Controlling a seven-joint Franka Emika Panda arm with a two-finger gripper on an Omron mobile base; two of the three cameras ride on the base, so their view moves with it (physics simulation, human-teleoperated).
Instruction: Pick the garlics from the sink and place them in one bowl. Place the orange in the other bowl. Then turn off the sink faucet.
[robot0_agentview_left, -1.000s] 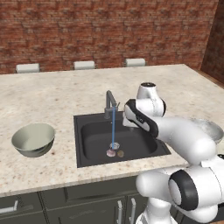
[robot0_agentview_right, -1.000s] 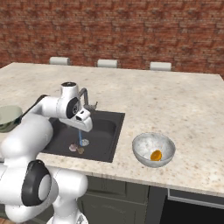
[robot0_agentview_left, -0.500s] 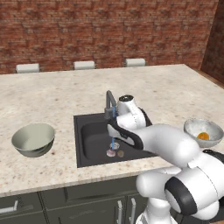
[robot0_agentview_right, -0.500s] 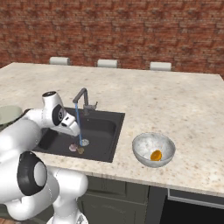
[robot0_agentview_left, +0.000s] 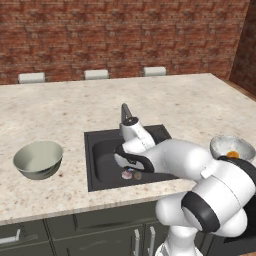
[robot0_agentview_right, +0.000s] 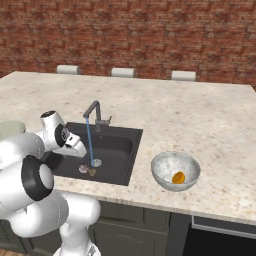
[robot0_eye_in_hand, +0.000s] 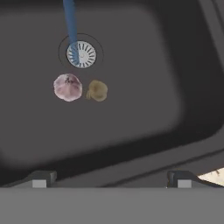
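Two garlics lie side by side on the floor of the dark sink (robot0_eye_in_hand: 144, 78), just below the drain ring (robot0_eye_in_hand: 81, 54): a pinkish-white one (robot0_eye_in_hand: 68, 86) and a dull brown one (robot0_eye_in_hand: 97, 90). My gripper (robot0_eye_in_hand: 111, 180) hangs open above the basin, its fingertips (robot0_eye_in_hand: 41, 178) wide apart and nothing between them. The hand (robot0_agentview_left: 131, 152) is low over the sink (robot0_agentview_left: 100, 160), above the garlics (robot0_agentview_left: 131, 175). Water runs from the faucet (robot0_agentview_right: 95, 112) onto the drain. The orange (robot0_agentview_right: 178, 177) rests in the mottled bowl (robot0_agentview_right: 165, 167). The green-grey bowl (robot0_agentview_left: 37, 159) stands left of the sink.
The blue water stream (robot0_agentview_right: 90, 142) falls just beside my hand. The faucet post (robot0_agentview_left: 125, 112) rises behind the basin. A brick wall and three pale stools run along the back of the speckled counter (robot0_agentview_left: 190, 105).
The arm has swung left from the mottled bowl's side and come down over the sink. The gripper stays open. Garlics, orange and bowls have not moved.
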